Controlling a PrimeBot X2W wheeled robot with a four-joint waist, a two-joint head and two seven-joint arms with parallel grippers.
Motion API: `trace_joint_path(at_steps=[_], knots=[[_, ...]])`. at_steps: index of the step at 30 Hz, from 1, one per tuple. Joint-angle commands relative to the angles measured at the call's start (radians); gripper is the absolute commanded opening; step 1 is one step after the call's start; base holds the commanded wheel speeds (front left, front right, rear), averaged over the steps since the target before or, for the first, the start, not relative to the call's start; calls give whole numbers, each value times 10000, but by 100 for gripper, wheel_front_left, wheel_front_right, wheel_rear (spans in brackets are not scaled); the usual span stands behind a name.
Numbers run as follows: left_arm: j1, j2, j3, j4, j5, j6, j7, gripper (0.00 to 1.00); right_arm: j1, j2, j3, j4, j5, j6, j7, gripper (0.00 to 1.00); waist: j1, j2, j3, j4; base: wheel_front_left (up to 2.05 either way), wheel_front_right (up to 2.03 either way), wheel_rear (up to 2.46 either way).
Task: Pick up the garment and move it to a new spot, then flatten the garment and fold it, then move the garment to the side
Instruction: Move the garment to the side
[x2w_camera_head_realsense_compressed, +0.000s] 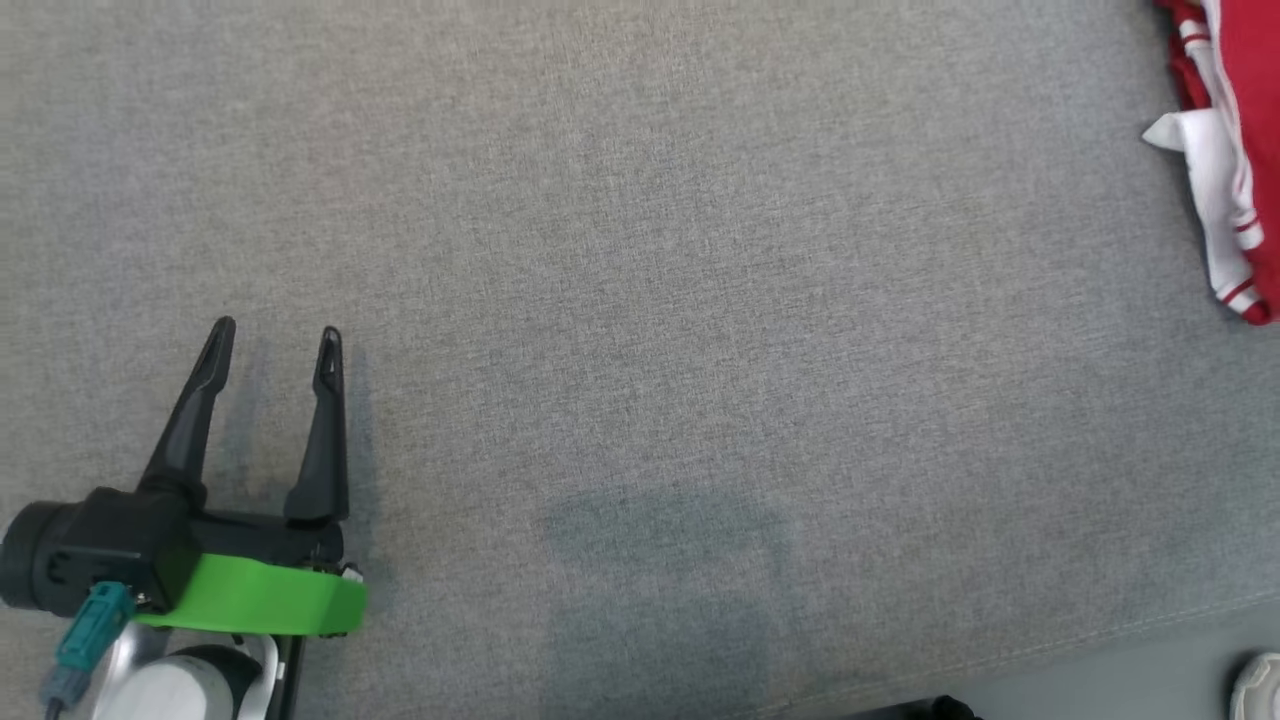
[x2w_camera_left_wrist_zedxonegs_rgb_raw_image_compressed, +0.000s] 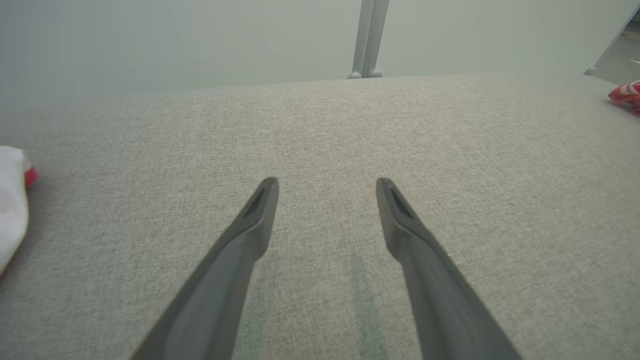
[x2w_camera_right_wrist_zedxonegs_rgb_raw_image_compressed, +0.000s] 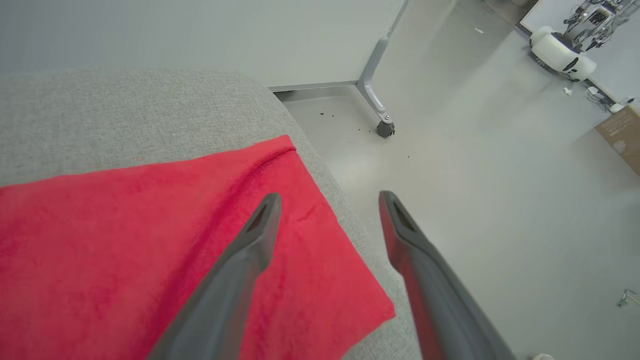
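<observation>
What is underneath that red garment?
The red garment lies on the grey fabric surface, reaching its rounded edge, with the floor beyond. Anything directly beneath the cloth is covered and cannot be seen.

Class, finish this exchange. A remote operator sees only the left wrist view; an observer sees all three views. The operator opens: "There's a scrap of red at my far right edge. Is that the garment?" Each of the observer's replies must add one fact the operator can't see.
Observer: Yes. The head view shows the garment, red with white striped trim, at its upper right edge.
Operator: Where is the right gripper?
Observer: Its wrist view puts the right gripper over the garment's corner at the edge of the gray surface, partly out over the floor.
Operator: Is it holding the cloth?
Observer: No. Its jaws stand apart, with nothing pinched.
</observation>
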Motion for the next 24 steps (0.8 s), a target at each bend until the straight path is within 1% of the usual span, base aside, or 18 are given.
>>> trace_joint_path(at_steps=[1,3,5,9,10,13,15,16,19,21,24], knots=[[64,-123,-52,118,-90,-55,-126,100,146,45,-141,-190,-213,-3,-251,100,-1,-1,-490,91,0,0,0],[46,-259,-114,346,-179,-107,-282,100,273,307,-230,-380,-349,-1,-738,100,-1,-1,-880,170,0,0,0],[79,-402,-196,602,-243,-161,-424,100,503,371,-14,-554,-399,-3,-1255,100,-1,-1,-1322,257,0,0,0],[152,-733,-334,1304,-404,-302,-799,100,1094,578,544,-918,409,-3,-1996,100,-1,-1,-2400,584,0,0,0],[152,-733,-334,1304,-404,-302,-799,100,1094,578,544,-918,409,-3,-1996,100,-1,-1,-2400,584,0,0,0],[248,-932,-352,1886,-477,-365,-1021,100,2019,728,1230,-1594,1217,-3,-2259,100,-1,-1,-3106,843,0,0,0],[295,-1046,-386,2240,-520,-497,-1165,100,3006,882,1636,-2291,2008,-3,-2325,100,-1,-1,-3479,1065,0,0,0],[366,-1045,-361,2438,-535,-517,-1203,100,3524,1020,1675,-2700,2529,-3,-2361,100,-1,-1,-3638,1157,0,0,0],[566,-1230,-237,2972,-662,-595,-1337,100,5544,1407,2007,-4135,3505,-3,-2414,100,-1,-1,-4035,1425,0,0,0],[632,-1338,-90,3232,-759,-666,-1406,100,6824,1791,2117,-5118,3860,-1,-2418,100,-1,-1,-4202,1582,0,0,0],[795,-1391,133,3694,-843,-849,-1449,100,8440,2434,2263,-6374,4013,-3,-2430,100,-1,-1,-4464,1832,0,0,0]])
